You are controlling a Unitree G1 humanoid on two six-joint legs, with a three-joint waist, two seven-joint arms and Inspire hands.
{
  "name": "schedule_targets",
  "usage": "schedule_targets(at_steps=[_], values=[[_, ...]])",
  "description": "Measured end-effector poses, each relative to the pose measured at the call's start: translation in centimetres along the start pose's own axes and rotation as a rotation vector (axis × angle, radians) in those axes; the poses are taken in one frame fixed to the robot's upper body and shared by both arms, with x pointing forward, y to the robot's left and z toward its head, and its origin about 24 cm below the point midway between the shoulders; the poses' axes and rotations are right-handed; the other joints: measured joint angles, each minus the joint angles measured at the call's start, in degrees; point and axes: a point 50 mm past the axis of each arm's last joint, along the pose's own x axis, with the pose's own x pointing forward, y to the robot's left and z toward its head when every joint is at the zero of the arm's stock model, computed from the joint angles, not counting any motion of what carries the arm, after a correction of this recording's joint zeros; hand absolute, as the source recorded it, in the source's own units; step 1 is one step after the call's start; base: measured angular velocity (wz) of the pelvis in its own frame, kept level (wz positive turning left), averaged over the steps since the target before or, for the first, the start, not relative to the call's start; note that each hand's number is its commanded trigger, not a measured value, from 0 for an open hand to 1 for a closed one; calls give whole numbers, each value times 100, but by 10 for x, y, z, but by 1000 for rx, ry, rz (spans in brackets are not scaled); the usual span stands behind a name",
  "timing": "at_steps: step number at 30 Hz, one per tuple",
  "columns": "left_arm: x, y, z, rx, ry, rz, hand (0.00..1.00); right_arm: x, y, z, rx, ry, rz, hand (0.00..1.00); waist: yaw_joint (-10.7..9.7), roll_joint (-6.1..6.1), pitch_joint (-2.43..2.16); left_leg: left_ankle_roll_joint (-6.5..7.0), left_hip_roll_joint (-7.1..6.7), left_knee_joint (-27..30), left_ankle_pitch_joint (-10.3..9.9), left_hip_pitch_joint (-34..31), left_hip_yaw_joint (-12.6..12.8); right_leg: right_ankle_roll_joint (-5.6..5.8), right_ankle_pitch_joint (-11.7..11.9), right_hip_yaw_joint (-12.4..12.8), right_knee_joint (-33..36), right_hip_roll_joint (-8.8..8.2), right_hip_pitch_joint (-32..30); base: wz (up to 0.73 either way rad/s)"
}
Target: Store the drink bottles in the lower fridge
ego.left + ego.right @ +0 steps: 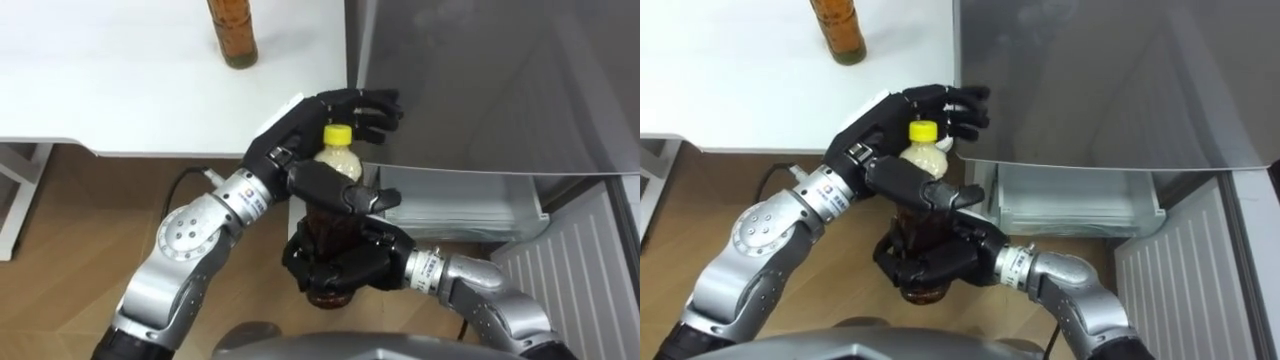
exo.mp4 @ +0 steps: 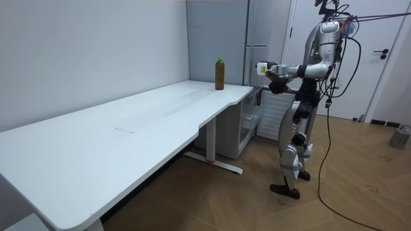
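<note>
Fridge (image 1: 480, 80) stands beside the surface (image 1: 120, 90), lower compartment open. In front of it, the right hand (image 1: 345, 265) grasps the bottle (image 1: 340, 160) low down, and the left hand (image 1: 300, 135) opens by its neck. Second bottle (image 1: 232, 35) stands upright on the surface.

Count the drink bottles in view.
2: yellow-capped bottle in the right hand by the fridge; brown bottle on the white table. The fridge may hide others.

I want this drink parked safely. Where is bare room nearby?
The table is bare left of the brown bottle; the open lower fridge shelf looks bare. Crowded at the table's corner, where right hand clasps the yellow-capped bottle.
</note>
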Motion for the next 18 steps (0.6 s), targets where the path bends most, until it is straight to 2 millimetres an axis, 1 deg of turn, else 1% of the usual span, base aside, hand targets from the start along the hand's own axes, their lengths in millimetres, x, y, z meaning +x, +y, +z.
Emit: schedule_targets(at_steps=[3,5,8,14,16,18], values=[[0,0,1,2,-5,1,0,0,0,0,0,0,1,100,3,28,-13,0,1,7,0,2,0,-4,2,2,0,0,3,0],[0,0,2,4,-10,0,0,0,0,0,0,1,2,100,1,46,-7,0,1,23,0,-2,-2,-5,3,1,4,1,7,0],[0,0,9,17,-39,-1,0,1,2,-1,0,6,13,100,-4,65,1,1,1,35,0,-14,-4,-6,3,-4,6,2,6,0],[6,0,36,77,-154,-22,0,0,2,-2,-3,18,31,100,17,65,-5,1,1,60,0,-1,-18,-7,4,-12,7,6,9,0],[8,-3,48,97,-218,-37,0,0,3,-3,-8,28,32,100,32,63,-4,1,-1,52,0,12,-20,-7,4,-11,5,7,12,0],[9,-6,55,104,-261,-41,0,0,3,-4,-8,33,34,100,35,59,3,1,-2,31,1,47,-16,-7,4,-4,4,7,32,0]])
